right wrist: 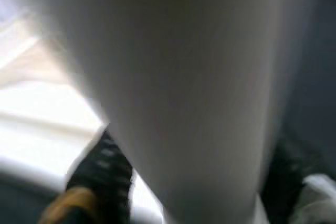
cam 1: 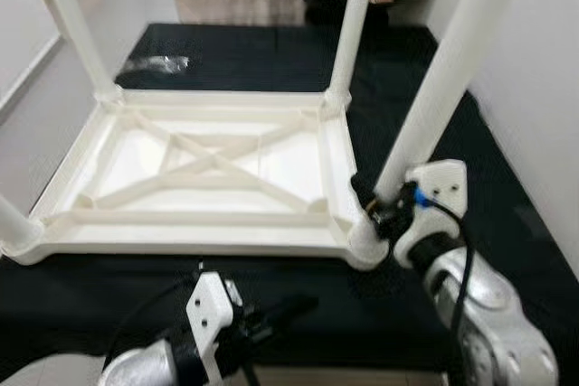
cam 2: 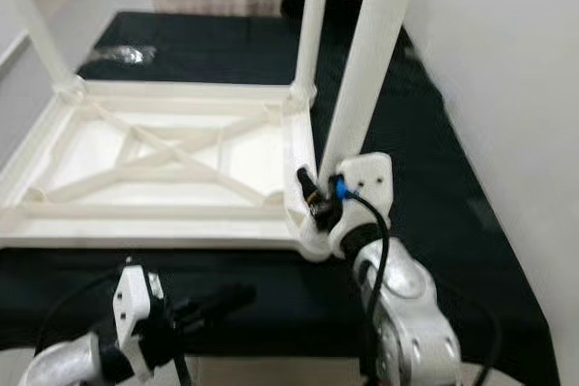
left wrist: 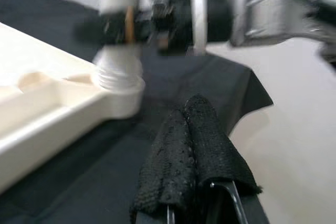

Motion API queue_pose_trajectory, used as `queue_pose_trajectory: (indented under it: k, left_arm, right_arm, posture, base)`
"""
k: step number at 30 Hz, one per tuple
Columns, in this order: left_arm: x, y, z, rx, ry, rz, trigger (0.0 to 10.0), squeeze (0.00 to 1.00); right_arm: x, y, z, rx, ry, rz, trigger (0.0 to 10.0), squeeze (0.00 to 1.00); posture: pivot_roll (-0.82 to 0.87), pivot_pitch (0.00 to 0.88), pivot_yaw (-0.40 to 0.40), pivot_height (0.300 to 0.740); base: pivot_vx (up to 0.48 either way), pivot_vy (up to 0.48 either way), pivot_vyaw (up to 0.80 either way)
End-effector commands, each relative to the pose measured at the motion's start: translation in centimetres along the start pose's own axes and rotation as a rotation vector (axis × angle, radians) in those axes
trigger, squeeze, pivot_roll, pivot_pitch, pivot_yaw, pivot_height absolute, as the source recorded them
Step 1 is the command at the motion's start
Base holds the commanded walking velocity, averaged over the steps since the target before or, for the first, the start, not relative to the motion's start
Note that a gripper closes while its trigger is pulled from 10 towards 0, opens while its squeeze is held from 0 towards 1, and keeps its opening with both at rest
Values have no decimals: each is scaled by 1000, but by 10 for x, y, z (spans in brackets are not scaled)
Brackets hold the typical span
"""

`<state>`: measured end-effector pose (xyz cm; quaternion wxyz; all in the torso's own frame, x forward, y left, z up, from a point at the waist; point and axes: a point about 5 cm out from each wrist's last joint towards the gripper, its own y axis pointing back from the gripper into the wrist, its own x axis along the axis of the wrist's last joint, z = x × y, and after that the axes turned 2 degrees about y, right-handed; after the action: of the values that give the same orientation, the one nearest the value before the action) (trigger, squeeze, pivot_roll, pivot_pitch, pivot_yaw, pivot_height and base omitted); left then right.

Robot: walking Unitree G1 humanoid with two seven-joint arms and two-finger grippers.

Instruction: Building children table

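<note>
While the white plastic children's table [cam 1: 208, 169] lies upside down on a black cloth [cam 1: 271, 51], its legs point up. Right end effector [cam 1: 384, 210] is clamped around the near right leg [cam 1: 439, 79] just above its corner socket [left wrist: 118, 80]. Left end effector [left wrist: 191, 145] hovers low over the cloth beside that corner, fingers pressed together, holding nothing. Clear plastic wrapper [cam 1: 156, 64] lies beyond the table.
</note>
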<state>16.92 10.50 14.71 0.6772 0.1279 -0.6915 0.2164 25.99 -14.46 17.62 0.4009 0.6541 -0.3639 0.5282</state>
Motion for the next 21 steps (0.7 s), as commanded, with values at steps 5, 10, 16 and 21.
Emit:
queue_pose_trajectory:
  k: [5, 10, 16, 21]
  left_arm:
    - [-2, 1, 3, -3, 23, -9, 10000, 0]
    - [-1, 2, 4, -7, 26, -10, 10000, 0]
    - [0, 2, 4, -6, 25, -12, 10000, 0]
    - [0, 3, 4, -4, 24, -14, 10000, 0]
  right_arm:
    - [37, -3, 4, 296, 33, 147, 10000, 831]
    - [54, 25, 31, 674, 296, -20, 10000, 0]
    - [66, 18, 53, 720, 308, -22, 10000, 0]
    - [71, 11, 63, 717, 310, 7, 0, 0]
  posture:
    - [2, 222, 2, 740]
    - [15, 232, 12, 740]
    - [28, 235, 13, 740]
    - [31, 237, 13, 740]
  base:
    - [0, 0, 0]
    - [0, 0, 0]
    - [0, 0, 0]
    - [0, 0, 0]
